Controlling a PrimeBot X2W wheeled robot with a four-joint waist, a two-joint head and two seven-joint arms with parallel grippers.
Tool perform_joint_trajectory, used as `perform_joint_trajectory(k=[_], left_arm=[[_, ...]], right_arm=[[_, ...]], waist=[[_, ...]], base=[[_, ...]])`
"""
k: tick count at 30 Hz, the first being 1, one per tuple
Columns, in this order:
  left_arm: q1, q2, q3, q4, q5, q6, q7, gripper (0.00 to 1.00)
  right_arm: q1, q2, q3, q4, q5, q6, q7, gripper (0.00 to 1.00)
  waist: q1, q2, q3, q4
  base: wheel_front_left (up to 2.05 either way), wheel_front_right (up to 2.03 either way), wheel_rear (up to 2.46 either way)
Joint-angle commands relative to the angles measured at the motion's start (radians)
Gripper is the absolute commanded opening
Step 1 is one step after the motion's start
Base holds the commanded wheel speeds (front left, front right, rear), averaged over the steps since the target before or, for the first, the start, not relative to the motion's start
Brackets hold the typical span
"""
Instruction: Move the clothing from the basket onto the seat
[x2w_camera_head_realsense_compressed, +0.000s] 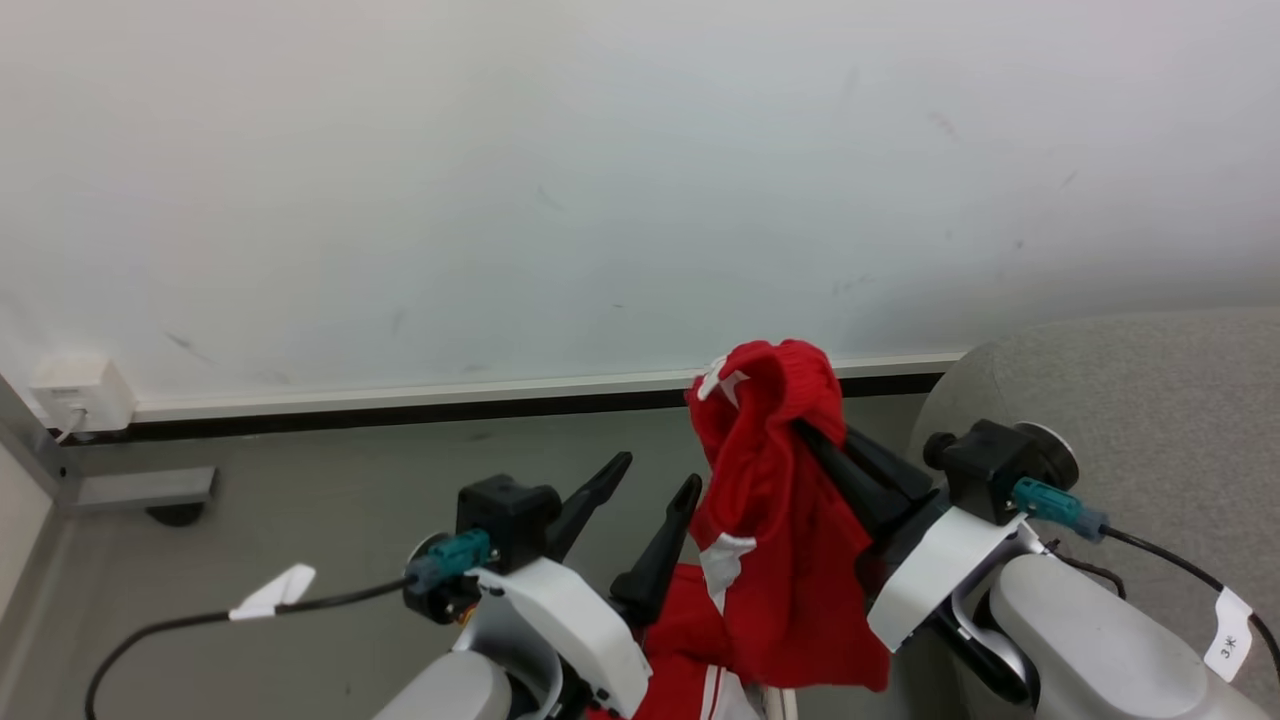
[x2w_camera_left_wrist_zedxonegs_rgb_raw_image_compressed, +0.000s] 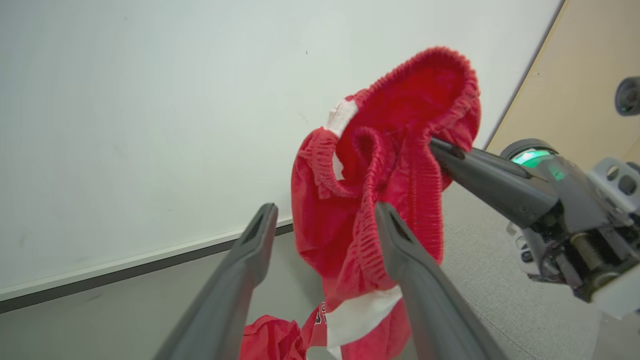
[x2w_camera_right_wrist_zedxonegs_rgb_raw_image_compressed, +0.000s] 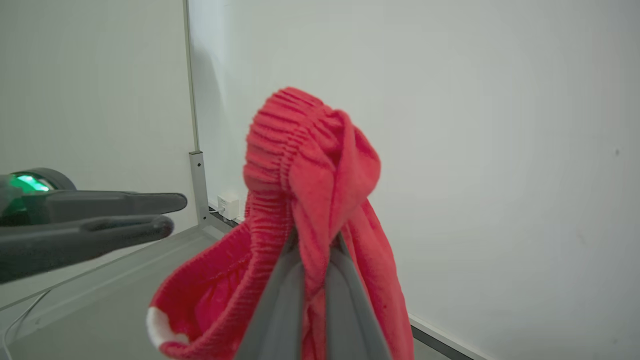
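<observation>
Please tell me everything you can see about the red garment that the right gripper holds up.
The red garment is soft, bright red cloth with a ribbed elastic waistband and white patches. It hangs bunched in the air, above more red clothing. The right gripper is shut on a fold of the waistband. The open left gripper stands beside it; whether it touches the cloth I cannot tell.

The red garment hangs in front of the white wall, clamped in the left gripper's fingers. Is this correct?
Not quite: the right gripper is shut on the red garment, as the right wrist view shows. The left gripper is open beside it. The garment does hang in front of the white wall.
</observation>
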Motion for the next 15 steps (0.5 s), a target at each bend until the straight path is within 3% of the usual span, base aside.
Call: perform_joint_trajectory(k=[1,15], left_arm=[[0.015,-0.002,-0.002,0.013,0.014,-0.003,-0.017,1.0],[0.029,-0.043,-0.043,0.158,0.023,-0.047,-0.13,1.0]], right_arm=[[0.005,-0.007,-0.007,-0.004,-0.003,-0.002,0.0,0.0],[-0.001,-0.059,-0.05,-0.022,-0.014,-0.002,0.0,0.0]], waist=[[0.0,-0.0001,0.0,-0.004],[0.0,-0.0001,0.007,-0.062]], base=[[0.0,0.0,0.0],[0.0,0.0,0.0]])
